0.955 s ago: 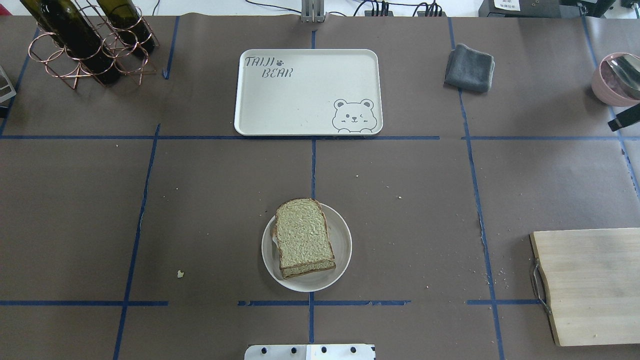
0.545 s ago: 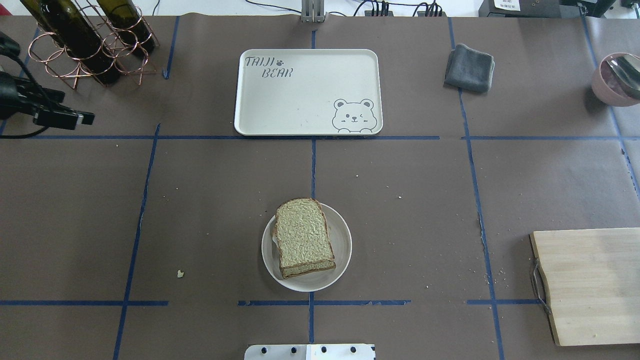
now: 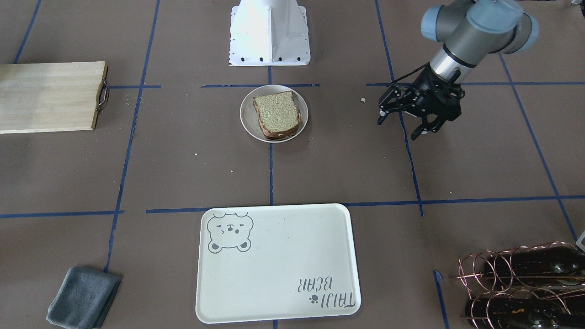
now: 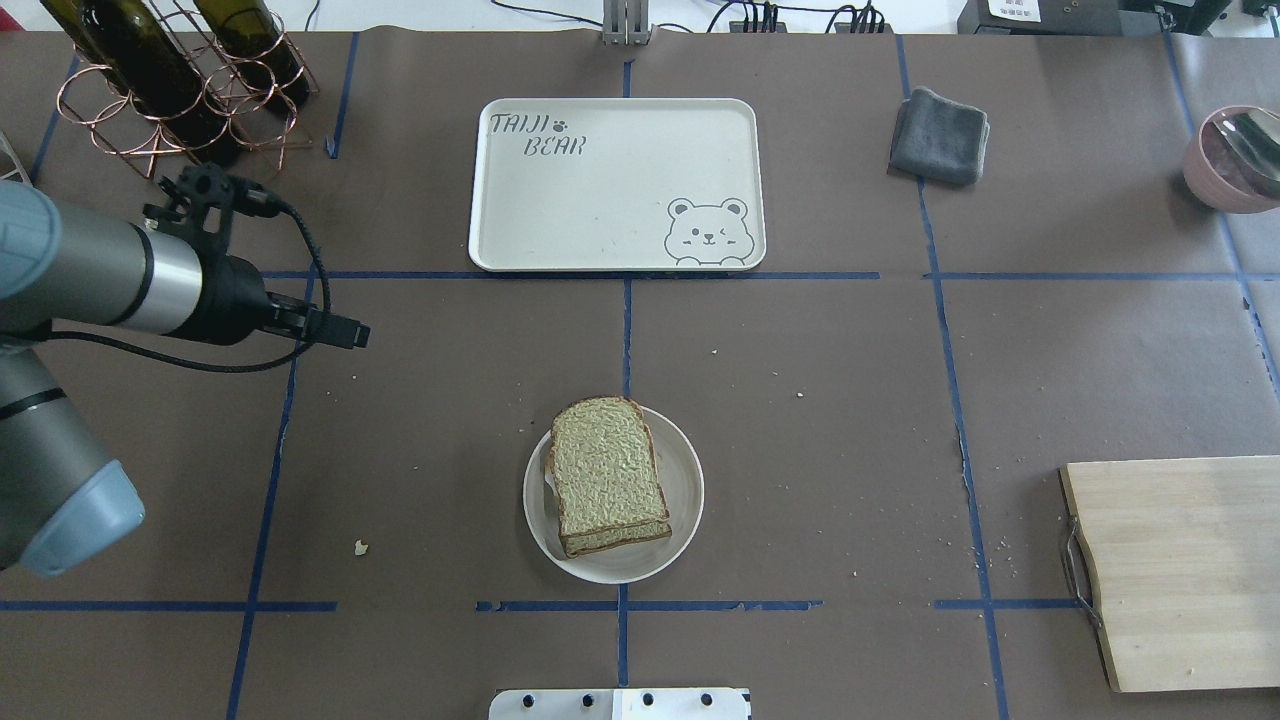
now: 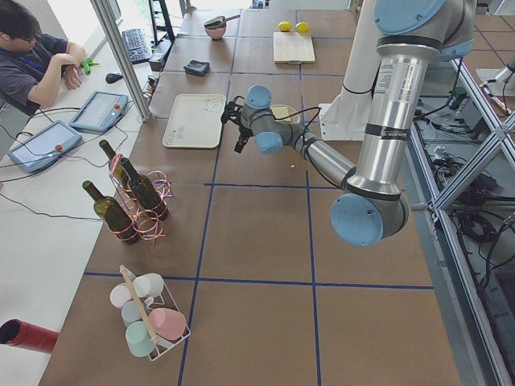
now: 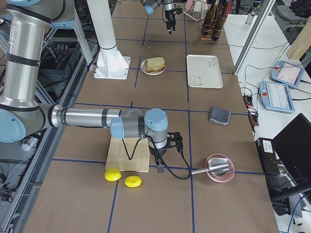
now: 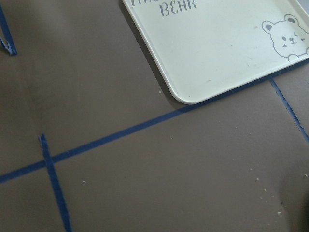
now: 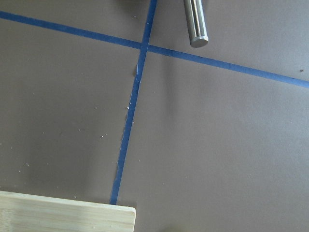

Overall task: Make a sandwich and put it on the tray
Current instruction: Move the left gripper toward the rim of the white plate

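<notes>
At the far left, a copper wire rack (image 4: pixel 150 120) is cradling dark green glass bottles (image 4: pixel 140 60), and just in front of it I am hovering my left gripper (image 4: pixel 340 330) above the brown table, fingers spread apart and clasping nothing. Moving rightward, the sandwich (image 4: pixel 606 475) of two brown-crusted, greenish-tan bread slices is lying flat on a small round off-white plate (image 4: pixel 688 500) near my base, well apart from that gripper. A pale sliver at its left edge is possibly the egg, though it is too small to be sure. I am judging the stack to be light, soft and loose, likely to slide apart or squash. I am therefore planning to pinch it across both slices at opposite crust edges, gently, so the layers travel together. Beyond it, the large cream-white rectangular plastic tray (image 4: pixel 600 200) with the grey bear drawing is lying across the table, carrying only its print. Further right a folded grey cloth (image 4: pixel 938 135) is resting, then a pale wooden cutting board (image 4: pixel 1180 570). At the edge, a pink bowl (image 4: pixel 1210 180) is holding a metal scoop (image 4: pixel 1250 145). My right gripper (image 6: pixel 159 165) is hanging beside the board, and I cannot tell how its fingers are standing.
</notes>
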